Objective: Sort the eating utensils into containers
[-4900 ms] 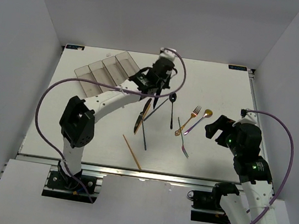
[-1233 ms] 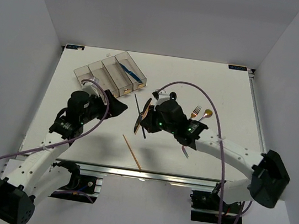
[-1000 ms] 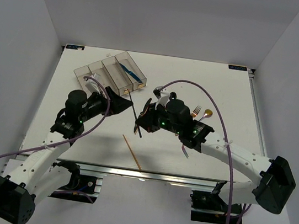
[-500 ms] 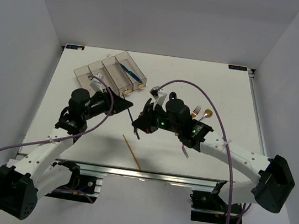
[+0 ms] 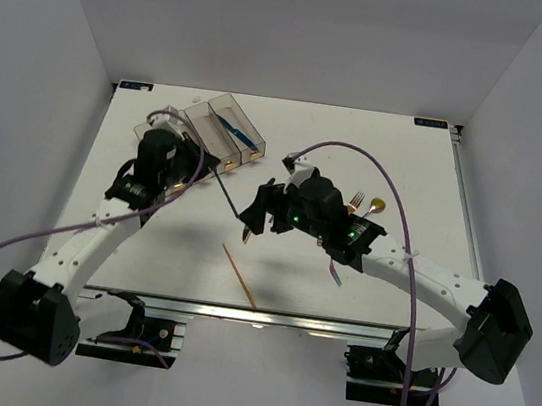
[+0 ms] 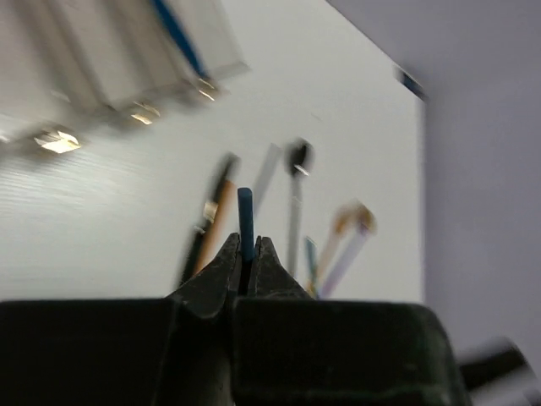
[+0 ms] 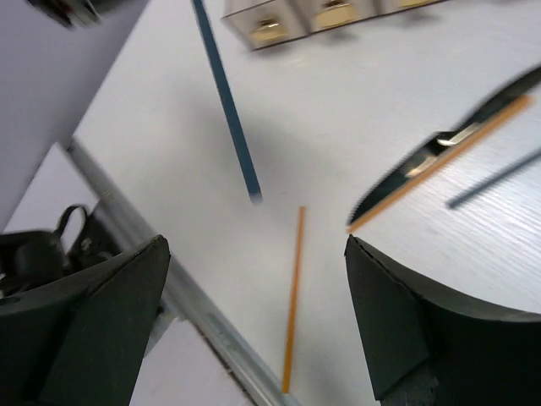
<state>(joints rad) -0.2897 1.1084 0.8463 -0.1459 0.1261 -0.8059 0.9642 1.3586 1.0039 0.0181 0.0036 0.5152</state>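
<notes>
- Eating utensils (image 5: 362,204) are partly sorted in the top view: a blue knife (image 5: 238,131) lies in the rightmost bin of the containers (image 5: 200,115), at the far left of the table (image 5: 409,152).
- The left gripper (image 5: 199,160) hangs just in front of the bins, clamped on the upper end of a dark chopstick (image 5: 226,197) that slants down toward the table's middle.
- The right gripper (image 5: 258,211) sits at that chopstick's lower end. A wooden chopstick (image 5: 239,274) lies near the front edge. A gold fork (image 5: 354,202) and a purple-gold spoon (image 5: 374,205) lie beyond the right arm.
- In the left wrist view the fingers (image 6: 224,266) are pressed together on the dark chopstick, and a short stub of it stands above them. Beyond are the blurred bins and a black spoon (image 6: 297,156).
- In the right wrist view the fingers (image 7: 101,321) are spread wide with nothing between them.
- The dark chopstick comes down from the top edge, and its tip hangs ahead of the fingers, clear of both.
- To the right a black knife (image 7: 406,173) lies with a second wooden chopstick (image 7: 456,152) across it and another dark chopstick (image 7: 494,178) beside it.
</notes>
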